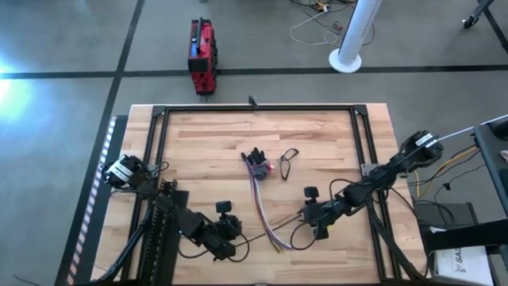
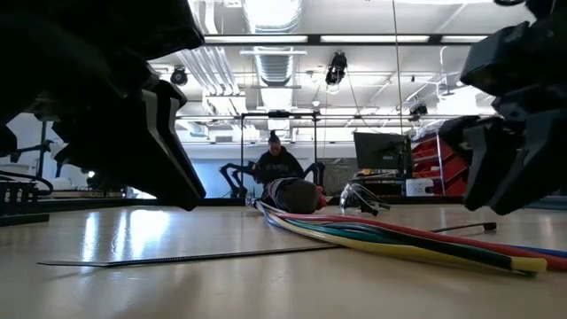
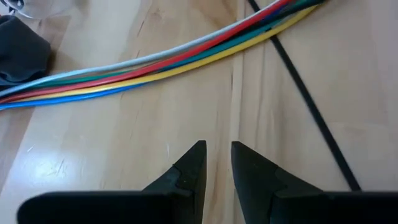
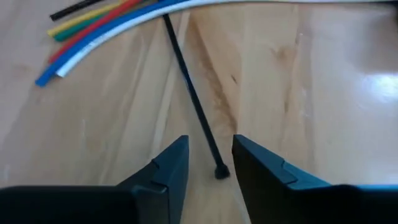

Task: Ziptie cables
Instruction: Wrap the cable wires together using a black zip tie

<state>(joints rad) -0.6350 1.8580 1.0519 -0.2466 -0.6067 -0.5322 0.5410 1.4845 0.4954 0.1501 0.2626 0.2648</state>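
The cables (image 1: 262, 199) lie flat on the wooden table as a loose bundle of coloured wires, also in the left wrist view (image 3: 155, 62) and the low view (image 2: 399, 237). The ziptie (image 4: 193, 93), a thin black strap, lies on the table and passes under or over the bundle's near end. Its small head (image 4: 221, 172) lies just ahead of my right gripper (image 4: 211, 163), between the open fingertips and apart from them. My left gripper (image 3: 217, 163) stands slightly open over bare wood, left of the ziptie (image 3: 311, 106).
A dark lump (image 1: 255, 159) sits at the bundle's far end, with a pair of clear safety glasses beside it. A black metal frame (image 1: 254, 109) runs around the table's far and side edges. A person (image 2: 277, 164) sits in the room behind the table.
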